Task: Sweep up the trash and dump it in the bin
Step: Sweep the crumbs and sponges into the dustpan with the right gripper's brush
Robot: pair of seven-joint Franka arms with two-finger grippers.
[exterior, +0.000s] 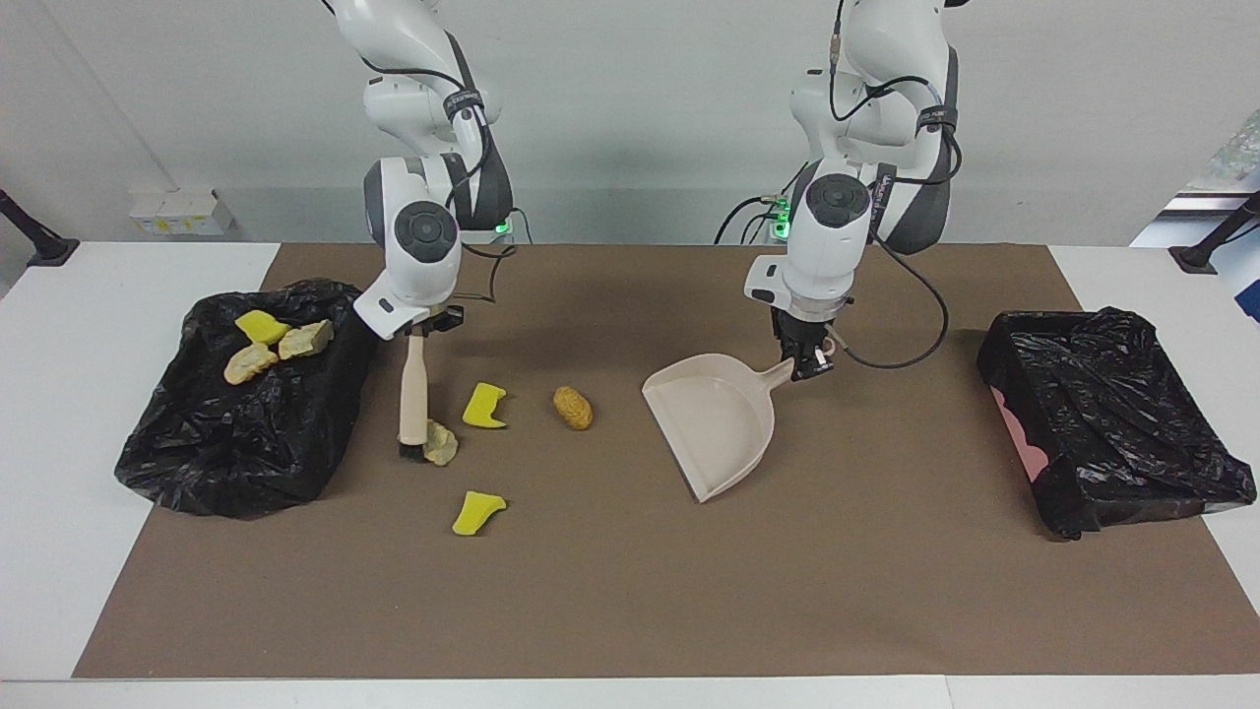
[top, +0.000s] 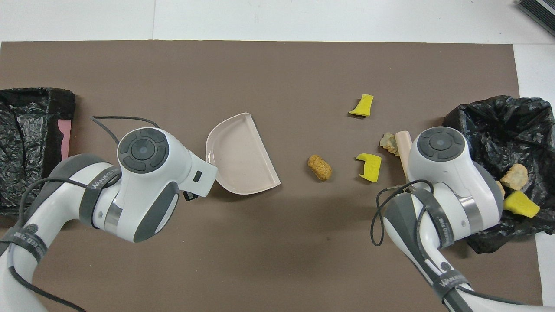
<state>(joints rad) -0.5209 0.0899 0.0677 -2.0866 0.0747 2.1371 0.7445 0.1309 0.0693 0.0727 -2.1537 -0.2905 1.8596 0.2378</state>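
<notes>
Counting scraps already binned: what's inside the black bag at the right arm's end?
Three scraps lie on the black bag: a yellow sponge piece and two beige foam chunks. Anything under the bag's folds is hidden.

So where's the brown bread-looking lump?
The brown lump lies on the brown mat, between the yellow sponge piece and the dustpan, near the table's middle.

A beige brush [exterior: 412, 389] with black bristles touches a pale beige foam chunk [exterior: 441, 443]. Two bright yellow sponge pieces [exterior: 484, 406] and a brown bread-like lump [exterior: 572, 407] lie on the brown mat [exterior: 630, 591]. The dustpan [exterior: 711, 421] is pinkish beige; both bin liners [exterior: 236, 433] are glossy black.
</notes>
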